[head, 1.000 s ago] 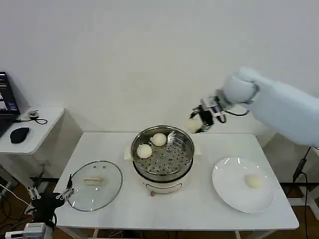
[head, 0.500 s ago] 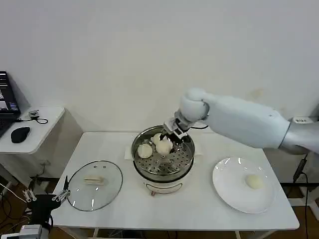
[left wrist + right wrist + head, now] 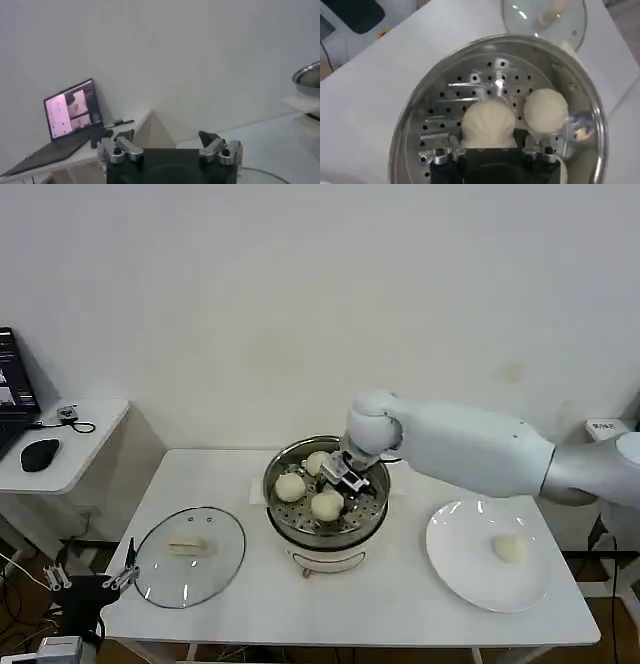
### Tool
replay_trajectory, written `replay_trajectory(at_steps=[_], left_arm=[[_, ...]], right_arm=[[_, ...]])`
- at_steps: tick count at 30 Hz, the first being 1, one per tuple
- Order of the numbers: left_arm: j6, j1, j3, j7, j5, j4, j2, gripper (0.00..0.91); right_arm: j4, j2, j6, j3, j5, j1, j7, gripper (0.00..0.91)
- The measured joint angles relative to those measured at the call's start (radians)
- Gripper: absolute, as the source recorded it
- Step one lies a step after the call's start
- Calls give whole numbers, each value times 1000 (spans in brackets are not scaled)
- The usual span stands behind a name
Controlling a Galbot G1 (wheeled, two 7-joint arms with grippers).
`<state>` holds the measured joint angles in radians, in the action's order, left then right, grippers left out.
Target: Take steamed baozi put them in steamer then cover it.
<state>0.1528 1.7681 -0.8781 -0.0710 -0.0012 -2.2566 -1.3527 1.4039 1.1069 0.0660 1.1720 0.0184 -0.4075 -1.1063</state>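
Head view showed your right tool (image 3: pixel 334 484) inside the steamer (image 3: pixel 375 506), fingers still closed around a baozi (image 3: pixel 327 504) resting on the basket. Lifting before opening could have dragged it out again. Your left tool (image 3: pixel 170 150) hung wide, off the worktop (image 3: pixel 400 594).

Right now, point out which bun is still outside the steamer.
The bun lying alone on the plate, to the robot's right of the steamer. The other three sit in the steamer basket.

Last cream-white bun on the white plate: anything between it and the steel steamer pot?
Nothing visible does. The round cream-white bun sits alone on the flat white plate, and bare tabletop separates it from the shiny stainless-steel steamer pot. The right pincer is inside the pot over a third bun.
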Motion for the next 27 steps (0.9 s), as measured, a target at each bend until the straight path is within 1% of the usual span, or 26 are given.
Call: replay_trajectory(at_steps=[5,6,12,18,23,27], left_arm=[[0,-1,-1,0,0,0,-1,907],[0,-1,-1,0,0,0,-1,907],[-1,-1,-3,0,0,0,-1,907],[-1,-5,-3,0,-1,-1,0,907],[0,-11,3,0,-1,2,3,907],[2,-20,6,0,-5,8,11,907]], right_arm=[[4,3,-8,4,-3,3,0,695],[4,3,-10,4,-4,3,0,736],[12,-1,-19,6,0,5,1,907],[19,-13,-33,3,-2,1,3,907],[27,-31,-34,-21,-3,-16,3,907],[23,-60,-24,-52,10,-35,13,907]])
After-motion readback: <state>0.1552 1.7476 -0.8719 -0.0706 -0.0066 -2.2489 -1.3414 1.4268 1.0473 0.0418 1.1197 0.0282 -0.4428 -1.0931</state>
